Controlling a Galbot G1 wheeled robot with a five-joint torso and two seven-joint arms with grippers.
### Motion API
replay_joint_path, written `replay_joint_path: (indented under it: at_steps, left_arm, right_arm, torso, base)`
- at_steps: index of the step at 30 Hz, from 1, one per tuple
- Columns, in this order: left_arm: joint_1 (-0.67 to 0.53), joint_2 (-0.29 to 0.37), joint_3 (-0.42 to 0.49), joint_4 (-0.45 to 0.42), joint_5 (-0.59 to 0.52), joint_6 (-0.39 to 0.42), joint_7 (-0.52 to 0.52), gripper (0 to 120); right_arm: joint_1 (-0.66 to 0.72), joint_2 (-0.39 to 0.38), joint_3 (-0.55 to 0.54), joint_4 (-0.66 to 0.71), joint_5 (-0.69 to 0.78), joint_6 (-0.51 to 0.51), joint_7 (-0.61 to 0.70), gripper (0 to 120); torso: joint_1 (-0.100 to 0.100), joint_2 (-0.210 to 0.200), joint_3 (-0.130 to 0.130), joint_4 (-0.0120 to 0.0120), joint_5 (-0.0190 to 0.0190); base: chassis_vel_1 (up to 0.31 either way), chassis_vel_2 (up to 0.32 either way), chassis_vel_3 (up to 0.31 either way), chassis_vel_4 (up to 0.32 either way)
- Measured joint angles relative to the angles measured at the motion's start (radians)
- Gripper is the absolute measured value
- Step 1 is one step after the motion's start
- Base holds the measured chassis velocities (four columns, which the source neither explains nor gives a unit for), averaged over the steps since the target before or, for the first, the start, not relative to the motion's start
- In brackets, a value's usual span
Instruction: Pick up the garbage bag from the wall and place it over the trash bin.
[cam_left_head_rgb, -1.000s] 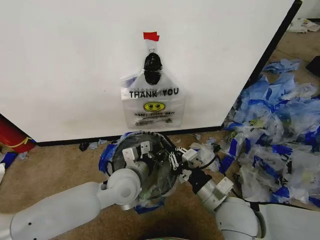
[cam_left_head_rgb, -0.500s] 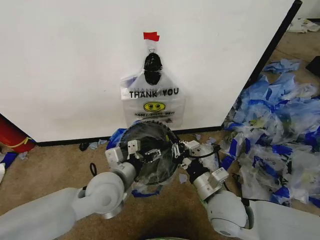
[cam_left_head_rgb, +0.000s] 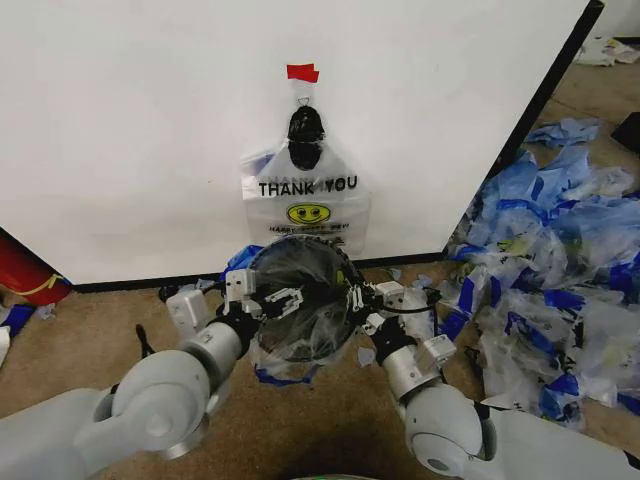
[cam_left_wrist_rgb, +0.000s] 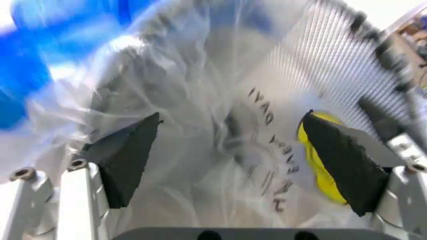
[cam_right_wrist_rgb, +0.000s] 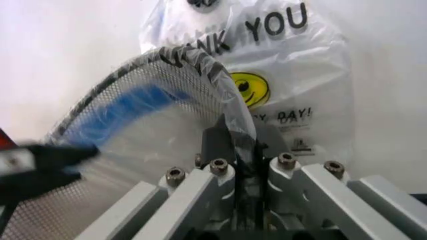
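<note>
- Where the left gripper (cam_left_head_rgb: 272, 302) reaches over the trash bin (cam_left_head_rgb: 300, 262), its dark fingers (cam_left_wrist_rgb: 130, 155) stand spread apart with nothing clamped between them, crinkled clear plastic of a liner lying in the gap.
- On the bin's opposite side the right gripper (cam_left_head_rgb: 357, 301) has its jaws pressed together on the mesh rim, with a fold of the clear liner caught in the pinch.
- That black mesh bin sits on the brown floor just in front of the wall (cam_left_head_rgb: 140, 130), draped in a see-through liner bag (cam_left_head_rgb: 290, 340) with blue patches (cam_left_head_rgb: 240, 262) hanging over its near and left edges.
- Right behind the bin, the garbage bag (cam_left_head_rgb: 305, 205) with "THANK YOU" and a yellow smiley hangs flat against the wall from a black hook (cam_left_head_rgb: 305, 122), under a bit of red tape (cam_left_head_rgb: 302, 72).
- Off to the bin's right, a heap of blue-and-clear plastic bags (cam_left_head_rgb: 560, 270) covers the floor.
- Far to the bin's left, a red cylinder (cam_left_head_rgb: 25, 272) rests at the wall's base.
</note>
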Motion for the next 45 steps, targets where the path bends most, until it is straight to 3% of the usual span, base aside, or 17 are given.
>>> replay_joint_path:
  at_steps: [3,10,17,29,34,45]
  left_arm:
    - [0.080,0.008,-0.104,-0.017,0.016,0.016,0.017,88]
    - [0.200,0.013,-0.213,-0.032,0.036,0.038,0.019,88]
    - [0.250,-0.007,-0.226,-0.022,0.080,0.032,0.019,88]
    - [0.192,0.002,-0.226,-0.039,0.083,0.020,0.045,88]
    - [0.195,0.003,-0.267,-0.055,0.109,0.021,0.070,90]
    - [0.253,-0.018,-0.308,-0.075,0.196,0.037,0.097,97]
  right_arm:
    - [-0.021,0.005,0.019,-0.002,0.002,0.003,-0.002,0]
    - [-0.062,0.024,0.064,0.006,0.017,0.009,-0.004,0]
    - [-0.090,0.025,0.090,0.011,0.019,0.009,-0.006,0]
    - [-0.105,0.033,0.103,0.003,0.015,0.009,-0.008,0]
    - [-0.129,0.048,0.121,0.002,0.023,0.013,-0.009,0]
    - [-0.177,0.136,0.133,0.010,0.176,0.003,0.049,0]
  torso:
    - [0.000,0.000,0.000,0.0000,-0.0003]
    - [0.000,0.000,0.000,0.0000,0.0000]
    - [0.000,0.000,0.000,0.0000,-0.0001]
    - [0.000,0.000,0.000,0.0000,0.0001]
    - [0.000,0.000,0.000,0.0000,0.0001]
    - [0.000,0.000,0.000,0.0001,0.0000]
  base:
    - [0.000,0.000,0.000,0.000]
    - [0.000,0.000,0.000,0.000]
    - [0.000,0.000,0.000,0.000]
    - [0.000,0.000,0.000,0.000]
    - [0.000,0.000,0.000,0.000]
    - [0.000,0.000,0.000,0.000]
